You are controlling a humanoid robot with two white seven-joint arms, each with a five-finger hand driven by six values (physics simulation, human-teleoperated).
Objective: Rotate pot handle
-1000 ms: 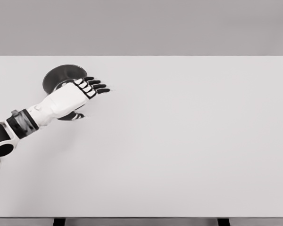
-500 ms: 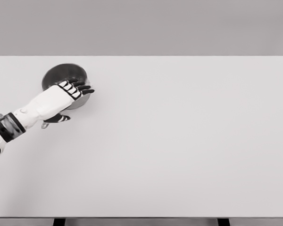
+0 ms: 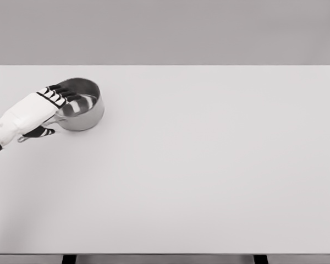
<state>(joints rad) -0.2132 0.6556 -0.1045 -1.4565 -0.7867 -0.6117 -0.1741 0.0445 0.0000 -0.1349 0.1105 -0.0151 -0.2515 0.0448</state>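
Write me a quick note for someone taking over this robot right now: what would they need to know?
Left hand: at the table's far left, over the near-left side of the pot, fingers reaching across its rim. Whether it grips the handle cannot be seen; the hand covers it.
Right hand: out of view.
Pot: a metal saucepan, upright on the table near the far left corner.
Done: the hand has reached the pot.
Left: confirm the grip on the handle, then finish turning it.

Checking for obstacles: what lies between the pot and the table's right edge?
Nothing: in the head view, the table is bare from the pot rightward.
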